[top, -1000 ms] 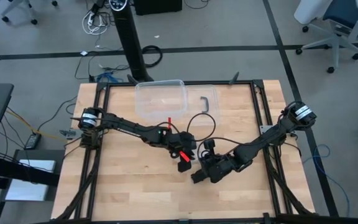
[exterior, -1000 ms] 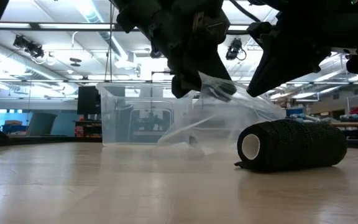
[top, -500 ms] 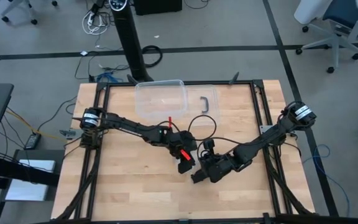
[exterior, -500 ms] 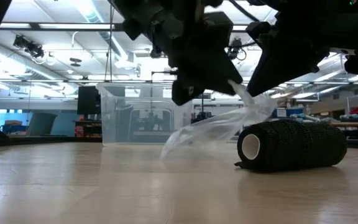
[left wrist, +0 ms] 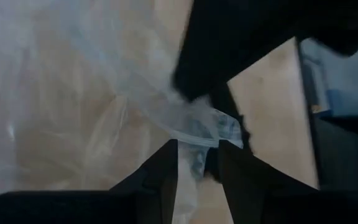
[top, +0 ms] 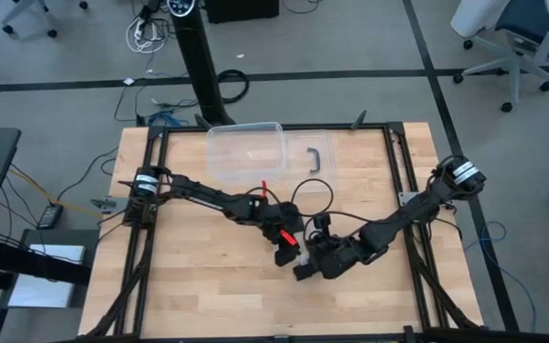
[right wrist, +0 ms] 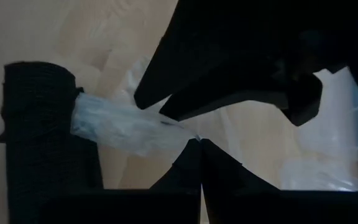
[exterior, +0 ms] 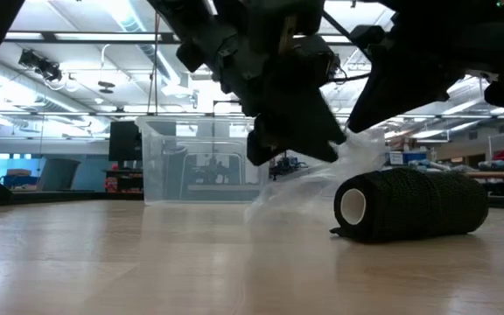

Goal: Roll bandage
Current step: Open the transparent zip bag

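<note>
The bandage (exterior: 409, 206) is a black roll lying on its side on the table; the right wrist view shows it too (right wrist: 42, 130). A crinkly clear plastic bag (exterior: 322, 175) hangs between my two grippers just beside the roll's open end. My right gripper (right wrist: 197, 144) is shut on the bag above the roll (top: 305, 269). My left gripper (left wrist: 197, 163) stands close beside it (top: 284, 250), its fingers apart with the bag's edge (left wrist: 197, 134) between them. My left gripper has the bag's edge (left wrist: 196, 149) in the gap between its fingers, slanting down from the table's left; I cannot tell whether either finger touches it. My right gripper pinches a gathered bit of the bag (right wrist: 180, 132) at its fingertips, slanting down. A strand of plastic (right wrist: 104, 124) runs from there to the roll's end, and the bag's lower part (exterior: 269, 194) reaches down to the table.
A clear plastic box (top: 246, 152) stands at the table's far edge, with a black handle (top: 317, 157) lying to its right. Black frame rails (top: 155, 238) run along the table's left and right sides. Bare wood (top: 217, 295) lies toward the near edge.
My left gripper has sunk a little, rolled, and gone toward the roll. The bag, spread wide a second ago, is now gathered into a narrower bunch. Its loose low end has drawn toward the roll. The roll and my right gripper have stayed put.
</note>
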Controlling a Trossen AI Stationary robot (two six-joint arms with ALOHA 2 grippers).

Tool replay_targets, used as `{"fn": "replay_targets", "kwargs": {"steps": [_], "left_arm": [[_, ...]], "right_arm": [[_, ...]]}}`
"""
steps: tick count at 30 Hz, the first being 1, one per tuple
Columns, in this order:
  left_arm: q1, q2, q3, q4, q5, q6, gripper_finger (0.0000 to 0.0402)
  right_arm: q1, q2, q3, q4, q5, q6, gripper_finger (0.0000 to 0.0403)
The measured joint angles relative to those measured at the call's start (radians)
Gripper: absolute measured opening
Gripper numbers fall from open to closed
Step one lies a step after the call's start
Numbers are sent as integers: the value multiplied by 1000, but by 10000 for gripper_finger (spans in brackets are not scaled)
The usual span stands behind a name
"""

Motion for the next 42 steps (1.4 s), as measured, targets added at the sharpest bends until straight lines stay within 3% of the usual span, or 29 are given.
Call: {"fn": "replay_targets", "kwargs": {"steps": [6, 10, 22, 30, 42], "left_arm": [[-18, -37, -2, -95, -68, 55, 119], [-34, -84, -1, -89, -145, 103, 119], [-30, -119, 0, -6, -154, 94, 119], [0, -119, 0, 22, -88, 62, 118], [2, -77, 0, 37, -26, 66, 71]], "right_arm": [[41, 0, 0, -3, 56, -21, 0], [77, 0, 0, -4, 153, -60, 0], [148, 0, 0, 24, 317, -212, 0], [153, 0, 0, 51, 319, -235, 0], [152, 0, 0, 88, 318, -280, 0]]}}
